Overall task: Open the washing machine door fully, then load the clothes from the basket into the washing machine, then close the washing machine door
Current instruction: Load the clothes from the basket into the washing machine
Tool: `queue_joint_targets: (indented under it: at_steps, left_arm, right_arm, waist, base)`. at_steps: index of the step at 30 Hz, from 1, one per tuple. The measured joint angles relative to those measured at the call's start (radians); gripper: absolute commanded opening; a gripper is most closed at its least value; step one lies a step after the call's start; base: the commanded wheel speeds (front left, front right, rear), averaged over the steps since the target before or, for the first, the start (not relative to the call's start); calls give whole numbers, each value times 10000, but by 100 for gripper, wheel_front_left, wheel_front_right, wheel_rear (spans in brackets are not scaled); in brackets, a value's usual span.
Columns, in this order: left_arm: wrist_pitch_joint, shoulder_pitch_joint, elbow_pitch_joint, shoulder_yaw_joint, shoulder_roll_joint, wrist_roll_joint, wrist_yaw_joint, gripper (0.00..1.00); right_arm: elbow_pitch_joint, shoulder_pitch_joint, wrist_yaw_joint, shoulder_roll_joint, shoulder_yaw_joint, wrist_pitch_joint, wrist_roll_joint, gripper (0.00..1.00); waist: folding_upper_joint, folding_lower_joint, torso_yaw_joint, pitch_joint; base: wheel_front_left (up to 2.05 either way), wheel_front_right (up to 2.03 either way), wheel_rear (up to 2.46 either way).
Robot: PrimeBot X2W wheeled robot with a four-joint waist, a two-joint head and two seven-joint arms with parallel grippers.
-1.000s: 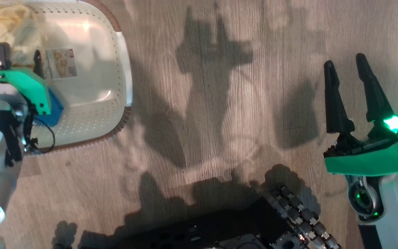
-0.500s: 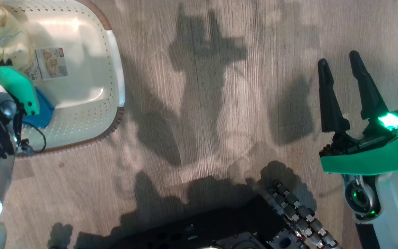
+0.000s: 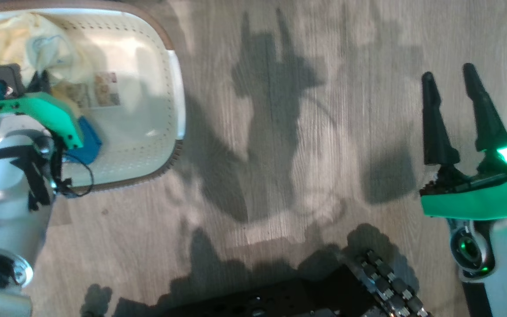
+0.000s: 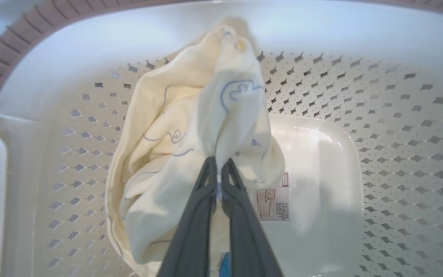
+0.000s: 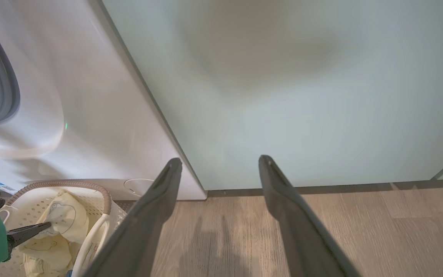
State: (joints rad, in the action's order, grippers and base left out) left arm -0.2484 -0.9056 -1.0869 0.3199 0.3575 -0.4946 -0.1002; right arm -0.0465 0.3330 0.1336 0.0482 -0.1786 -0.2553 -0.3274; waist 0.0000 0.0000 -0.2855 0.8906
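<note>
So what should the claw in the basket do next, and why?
Probably lift straight up: the left claw is shut on a fold of the clothes, but they sit inside the basket, so they need raising clear first.

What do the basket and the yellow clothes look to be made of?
The basket: seemingly moulded plastic, glossy cream, with regular diamond holes and a sheen on its base. The clothes: soft matte fabric, perhaps cotton; it folds and bunches where the left gripper pinches it.

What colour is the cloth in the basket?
Pale yellow cloth with blue drawings; best in left wrist view.
</note>
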Motion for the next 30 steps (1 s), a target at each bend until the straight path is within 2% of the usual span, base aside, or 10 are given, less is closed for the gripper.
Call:
queue_joint_targets:
  at_steps: [7,14,30]
  left_arm:
    - [-27,1476,3154,-767,-268,366,-449,0]
    - [-33,3327,5939,-1544,-765,966,-627,0]
    - [-71,5835,9281,-2370,-1480,1618,-625,0]
  right_arm:
    - [0,-414,0,2,428,0,399,100]
    - [52,-865,0,2,679,0,729,100]
    - [391,-1707,0,31,815,0,915,100]
  waist:
    - [0,0,470,-725]
    - [0,-1,906,-1594]
    - [0,-2,1475,-3718]
  base:
    - [0,0,0]
    - [0,0,0]
    - [0,0,0]
